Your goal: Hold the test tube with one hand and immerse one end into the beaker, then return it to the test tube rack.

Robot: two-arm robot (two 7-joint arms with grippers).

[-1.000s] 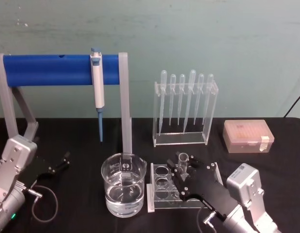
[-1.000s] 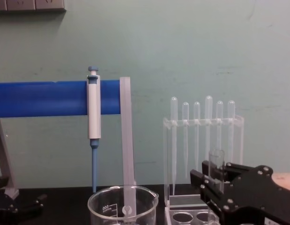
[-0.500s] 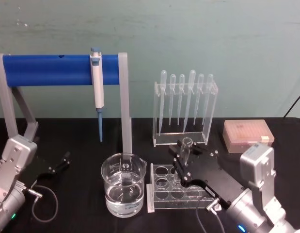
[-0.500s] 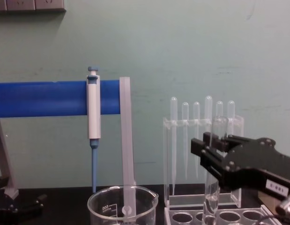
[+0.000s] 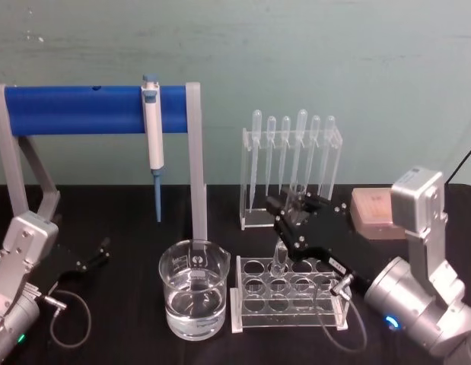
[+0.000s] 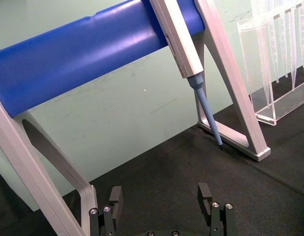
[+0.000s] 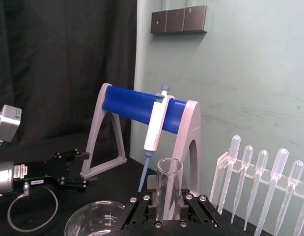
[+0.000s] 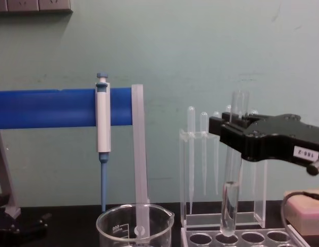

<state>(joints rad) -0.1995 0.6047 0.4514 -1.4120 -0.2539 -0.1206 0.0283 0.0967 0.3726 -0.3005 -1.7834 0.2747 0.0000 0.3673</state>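
Black right gripper point(image 8: 232, 135) pinches the round-bottomed glass test tube point(image 8: 230, 206); left gripper point(image 6: 160, 197) gapes, empty

The test tube point(image 8: 231, 200) above the rack point(image 5: 290, 318)
Clear, upright, rounded end just over a rear hole; the spouted beaker point(image 5: 194, 293), part-filled with clear liquid, stands at the rack's left.

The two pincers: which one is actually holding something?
The right pincer, clamped on the test tube over the clear rack. The left pincer sits open and empty near the blue stand.
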